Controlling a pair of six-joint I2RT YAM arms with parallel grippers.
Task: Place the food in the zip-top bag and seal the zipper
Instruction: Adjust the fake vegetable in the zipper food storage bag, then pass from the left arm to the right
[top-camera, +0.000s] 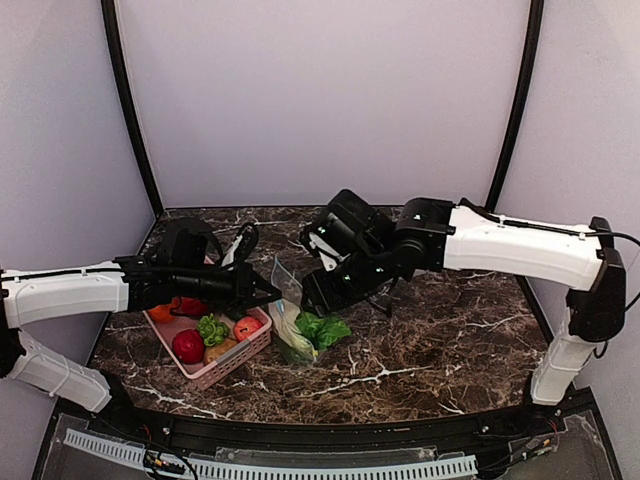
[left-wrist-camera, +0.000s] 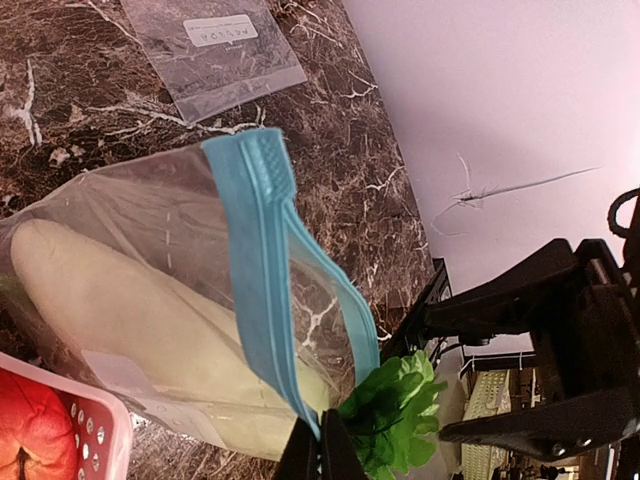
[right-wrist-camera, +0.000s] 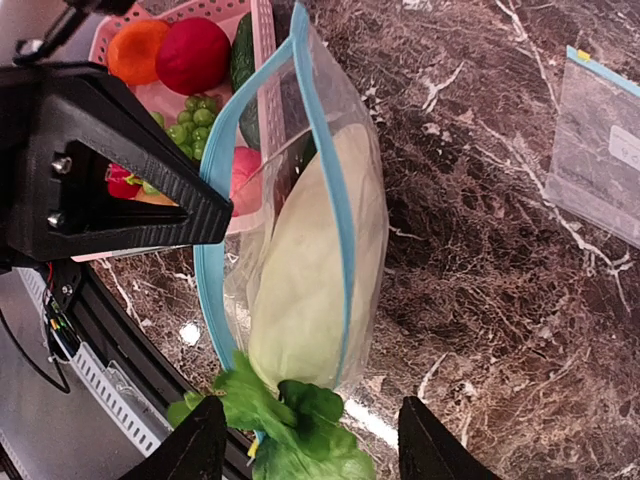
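Observation:
The clear zip-top bag (top-camera: 288, 318) is held up by my left gripper (left-wrist-camera: 320, 445), which is shut on the middle of one side of the teal-blue zipper (left-wrist-camera: 262, 260). The mouth stands open. The long pale cabbage-like piece (right-wrist-camera: 315, 270) lies inside the bag and also shows in the left wrist view (left-wrist-camera: 120, 310). The leafy green lettuce (right-wrist-camera: 290, 430) sticks out at the lower end of the mouth, right beside the left fingers (top-camera: 322, 328). My right gripper (right-wrist-camera: 312, 418) is open and empty, its fingers on either side of the lettuce just above it. My left gripper (top-camera: 270, 292) is beside the basket.
The pink basket (top-camera: 232, 364) at the left holds a red round piece (top-camera: 188, 346), green grapes (top-camera: 211, 328), a pinkish-red piece (top-camera: 247, 327) and an orange one. A second clear bag (right-wrist-camera: 600, 150) lies flat on the marble table, also in the left wrist view (left-wrist-camera: 215, 50).

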